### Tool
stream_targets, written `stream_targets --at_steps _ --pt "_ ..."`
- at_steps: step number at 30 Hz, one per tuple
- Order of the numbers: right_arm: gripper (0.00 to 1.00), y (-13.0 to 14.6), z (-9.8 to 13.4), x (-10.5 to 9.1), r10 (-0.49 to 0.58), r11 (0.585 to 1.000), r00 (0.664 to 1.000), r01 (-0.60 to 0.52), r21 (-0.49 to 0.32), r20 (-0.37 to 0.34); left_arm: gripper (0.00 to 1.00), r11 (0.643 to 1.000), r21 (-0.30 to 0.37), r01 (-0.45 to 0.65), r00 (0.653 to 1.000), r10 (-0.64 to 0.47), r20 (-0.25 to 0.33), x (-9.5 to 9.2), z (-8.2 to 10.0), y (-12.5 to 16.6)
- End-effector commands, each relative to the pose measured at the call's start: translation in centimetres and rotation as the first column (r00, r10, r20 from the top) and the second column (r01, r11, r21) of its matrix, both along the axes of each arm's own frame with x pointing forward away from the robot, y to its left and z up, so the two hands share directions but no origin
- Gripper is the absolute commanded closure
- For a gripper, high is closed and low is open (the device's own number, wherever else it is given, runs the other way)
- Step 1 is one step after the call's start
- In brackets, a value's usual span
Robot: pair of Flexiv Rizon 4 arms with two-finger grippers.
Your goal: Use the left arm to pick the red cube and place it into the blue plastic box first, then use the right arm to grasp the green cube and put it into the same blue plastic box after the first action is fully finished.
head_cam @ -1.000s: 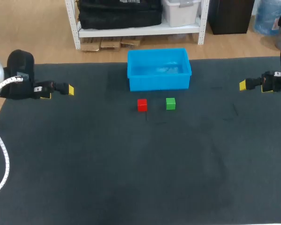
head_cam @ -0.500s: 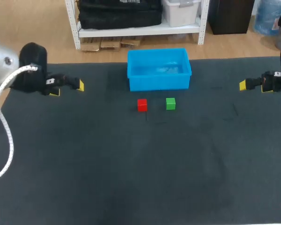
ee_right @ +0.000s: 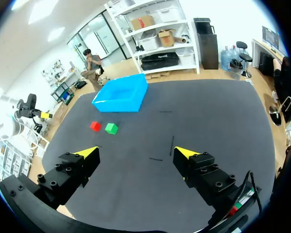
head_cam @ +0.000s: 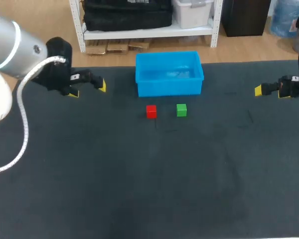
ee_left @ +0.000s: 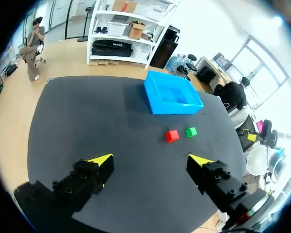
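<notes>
Your left gripper hovers at the left, level with the blue box, fingers spread wide and empty, pointing toward it. Red cube sits just before the box, green cube beside it. Right gripper is far right, spread wide, empty.

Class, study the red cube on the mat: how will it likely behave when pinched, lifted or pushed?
The red cube sits flat on one face, so it will probably slide, not roll. Its flat sides look rigid, likely easy to pinch. It is small, so probably light.
</notes>
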State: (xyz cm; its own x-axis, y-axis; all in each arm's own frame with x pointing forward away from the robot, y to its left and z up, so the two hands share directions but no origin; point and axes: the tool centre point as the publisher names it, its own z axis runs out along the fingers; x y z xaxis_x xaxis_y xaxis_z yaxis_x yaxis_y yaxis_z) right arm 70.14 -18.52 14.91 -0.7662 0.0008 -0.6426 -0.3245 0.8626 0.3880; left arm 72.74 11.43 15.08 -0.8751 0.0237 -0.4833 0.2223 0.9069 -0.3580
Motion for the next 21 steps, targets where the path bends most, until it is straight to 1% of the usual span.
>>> stream_targets --at_steps 1,11,21 --pt "0.0 0.0 0.0 0.0 -0.001 1.0 1.0 0.001 -0.002 0.0 0.0 0.992 0.115 -0.045 0.998 0.049 -0.028 1.5 0.0 -1.7" --pt "0.0 0.0 0.0 0.0 -0.001 1.0 1.0 0.001 -0.002 0.0 0.0 0.984 0.174 -0.046 0.994 0.062 -0.086 3.5 -0.8 -4.2" --pt "0.0 0.0 0.0 0.0 -0.001 1.0 1.0 0.001 -0.002 0.0 0.0 0.978 0.205 -0.036 0.992 0.059 -0.11 5.1 -1.4 -6.5"
